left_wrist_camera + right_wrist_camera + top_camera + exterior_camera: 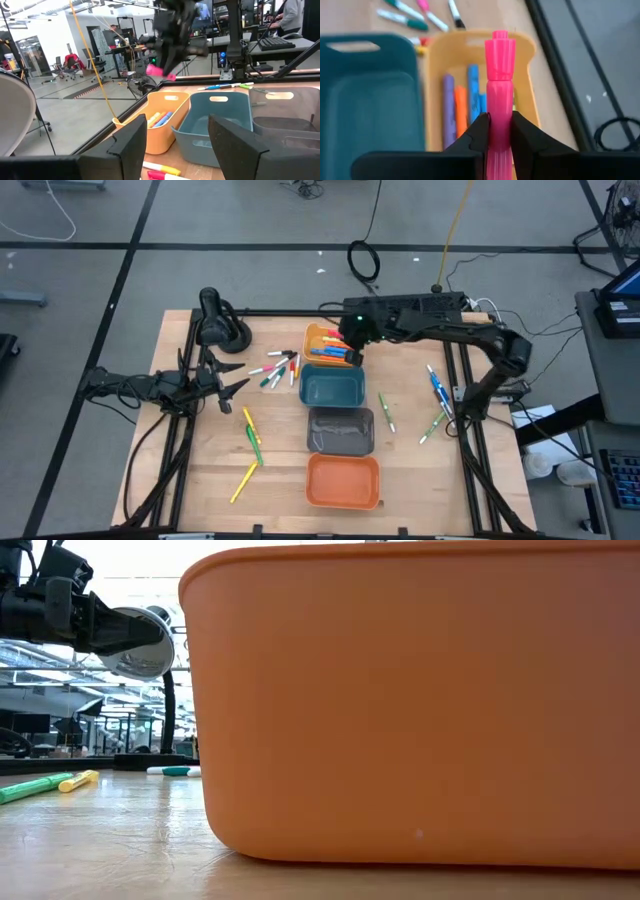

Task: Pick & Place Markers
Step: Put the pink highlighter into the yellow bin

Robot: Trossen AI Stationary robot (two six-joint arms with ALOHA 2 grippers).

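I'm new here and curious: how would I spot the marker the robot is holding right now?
Find the row of four bins; the light orange bin is the farthest. Above it, the right gripper pinches a pink marker, the only marker off the table.

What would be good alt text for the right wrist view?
The right gripper holds a pink marker upright above a light orange bin that contains purple, orange and blue markers. A teal bin stands beside it, and more markers lie on the wooden table beyond.
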